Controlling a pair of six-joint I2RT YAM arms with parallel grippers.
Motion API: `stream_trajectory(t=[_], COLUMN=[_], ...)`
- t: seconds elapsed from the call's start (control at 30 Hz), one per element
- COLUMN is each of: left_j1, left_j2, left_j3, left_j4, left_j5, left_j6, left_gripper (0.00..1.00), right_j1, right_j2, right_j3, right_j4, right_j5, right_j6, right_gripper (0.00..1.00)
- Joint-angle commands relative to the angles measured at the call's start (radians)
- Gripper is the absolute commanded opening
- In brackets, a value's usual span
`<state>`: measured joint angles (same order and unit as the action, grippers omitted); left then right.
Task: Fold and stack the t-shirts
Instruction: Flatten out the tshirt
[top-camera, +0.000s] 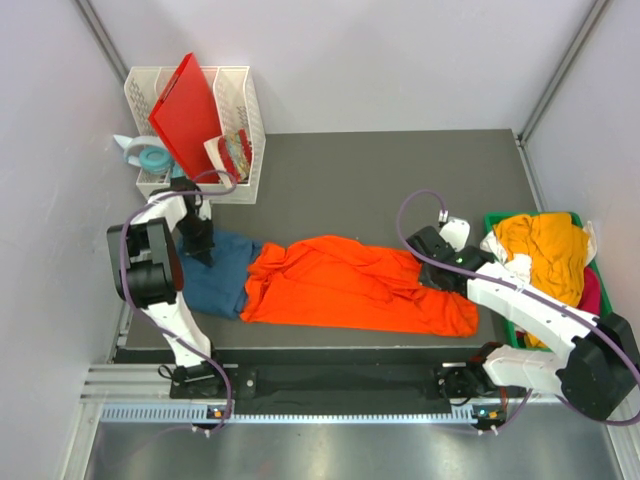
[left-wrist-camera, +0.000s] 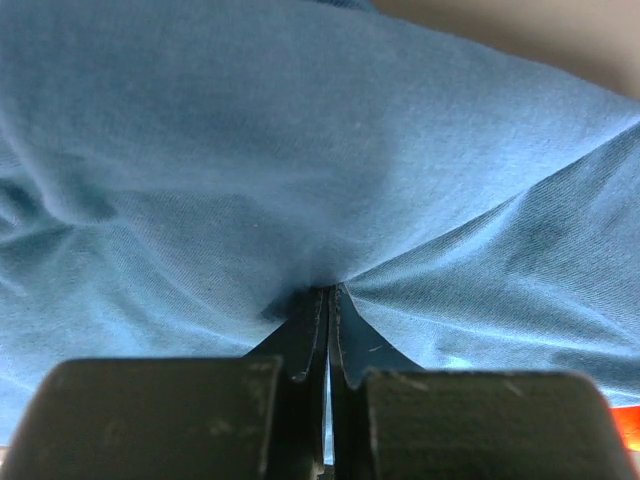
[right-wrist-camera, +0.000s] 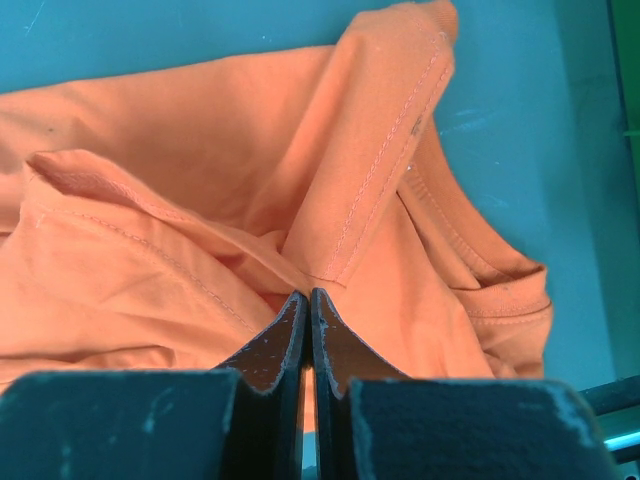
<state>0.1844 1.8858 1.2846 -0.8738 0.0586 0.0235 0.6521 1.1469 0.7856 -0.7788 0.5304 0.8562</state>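
We see the left pincer (left-wrist-camera: 322, 295) closed tight on a pinch of the teal-blue t-shirt (left-wrist-camera: 300, 150), the cloth puckering into creases that run out from its tips. The right pincer (right-wrist-camera: 306, 296) is likewise clamped shut, its tips nipping a fold of the orange t-shirt (right-wrist-camera: 150, 210) just below a stitched hem, with a ribbed edge curving away to the right. From above, we find the two shirts lying across the dark worktop (top-camera: 400, 170). The teal-blue one is at the left end by the left arm. The orange one is rumpled and stretched lengthwise from there towards the right arm, its left edge overlapping the blue cloth. Beside the worktop's right edge, a green bin (top-camera: 492, 220) holds a heap topped by a mustard-yellow t-shirt (top-camera: 545, 250), with white and pink cloth showing beneath it. At the far left corner, a red board (top-camera: 185, 110) leans in a white mesh tray (top-camera: 245, 95).
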Motion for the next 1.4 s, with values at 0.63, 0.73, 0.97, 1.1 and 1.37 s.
stream_trajectory(t=[0.63, 0.73, 0.97, 1.1, 1.37], left_j1=[0.283, 0.285, 0.283, 0.28, 0.244], left_j2=[0.13, 0.141, 0.109, -0.083, -0.366], left_j3=[0.062, 0.082, 0.121, 0.09, 0.09], left_j4=[0.061, 0.07, 0.035, -0.013, -0.037], left_j5=[-0.324, -0.327, -0.2, 0.027, 0.421], left_j6=[0.184, 0.193, 0.199, 0.21, 0.152], left_gripper=[0.0, 0.0, 0.0, 0.09, 0.59], right_j1=[0.006, 0.006, 0.004, 0.006, 0.007], right_j2=[-0.052, -0.061, -0.084, -0.088, -0.072], right_j3=[0.0, -0.006, -0.02, -0.022, -0.028], right_j4=[0.01, 0.009, -0.002, 0.007, 0.027], right_j5=[0.011, 0.006, 0.0, -0.003, -0.001], right_j6=[0.007, 0.006, 0.003, -0.003, -0.019], right_gripper=[0.0, 0.0, 0.0, 0.0, 0.0])
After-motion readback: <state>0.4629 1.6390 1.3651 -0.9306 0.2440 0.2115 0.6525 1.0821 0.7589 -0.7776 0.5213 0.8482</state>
